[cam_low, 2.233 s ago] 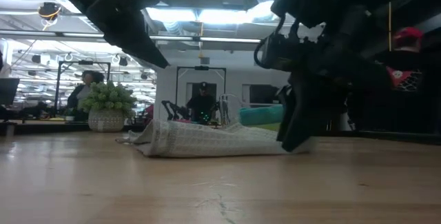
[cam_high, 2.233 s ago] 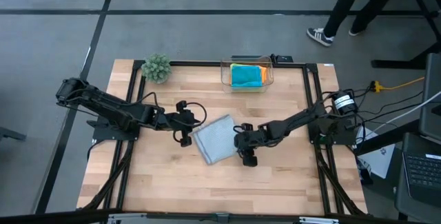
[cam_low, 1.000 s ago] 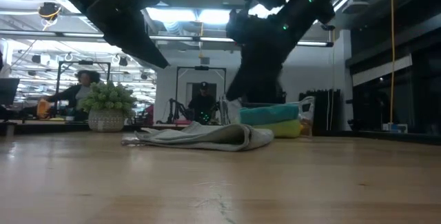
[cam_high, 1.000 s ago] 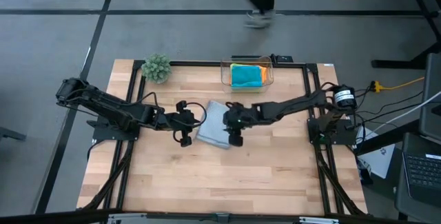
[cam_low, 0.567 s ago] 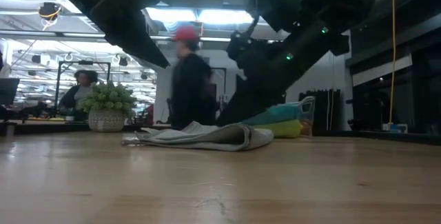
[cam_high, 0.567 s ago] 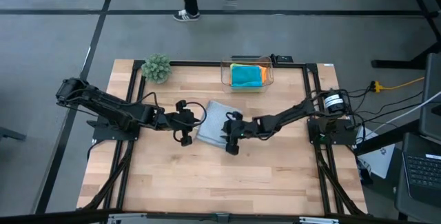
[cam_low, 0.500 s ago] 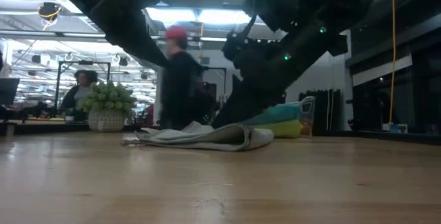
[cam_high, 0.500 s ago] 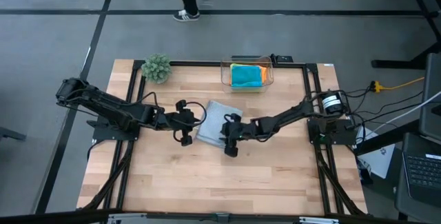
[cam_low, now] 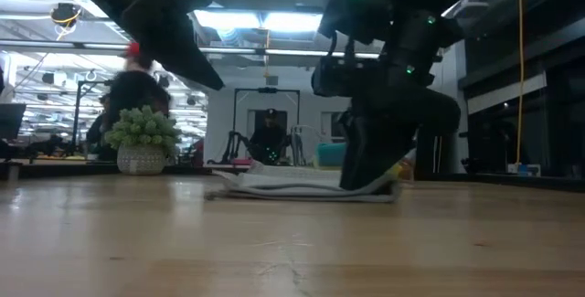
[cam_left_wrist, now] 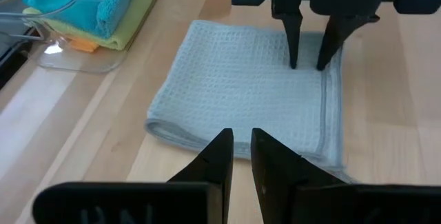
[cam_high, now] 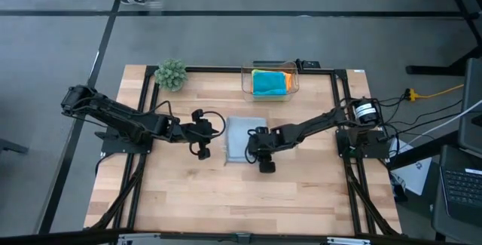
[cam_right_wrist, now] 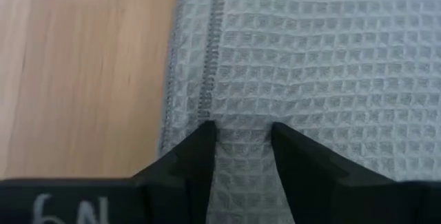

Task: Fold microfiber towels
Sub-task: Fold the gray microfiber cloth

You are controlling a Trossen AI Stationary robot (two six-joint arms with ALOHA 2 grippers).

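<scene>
Grey towel [cam_high: 242,140] lay folded flat mid-table, in front of clear box [cam_high: 269,81] holding other folded towels [cam_high: 269,83]. Right gripper [cam_left_wrist: 306,61] was planted on its hemmed edge, fingers parted, nothing pinched. Left gripper [cam_left_wrist: 238,156] hovered just beside the fold, fingers nearly together, empty. Step judged: sliding folded towel round to square it up. Next move judged: right gripper closed on towel.

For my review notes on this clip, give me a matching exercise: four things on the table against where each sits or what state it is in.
Things:
1. grey towel
2. turquoise towel
3. right gripper
4. left gripper

Places or states:
A. in the clear box
B. fingertips down on the grey towel, jaws parted
C. folded flat at table centre
D. off the towel's edge, nearly shut

Pairs: 1-C, 2-A, 3-B, 4-D
</scene>
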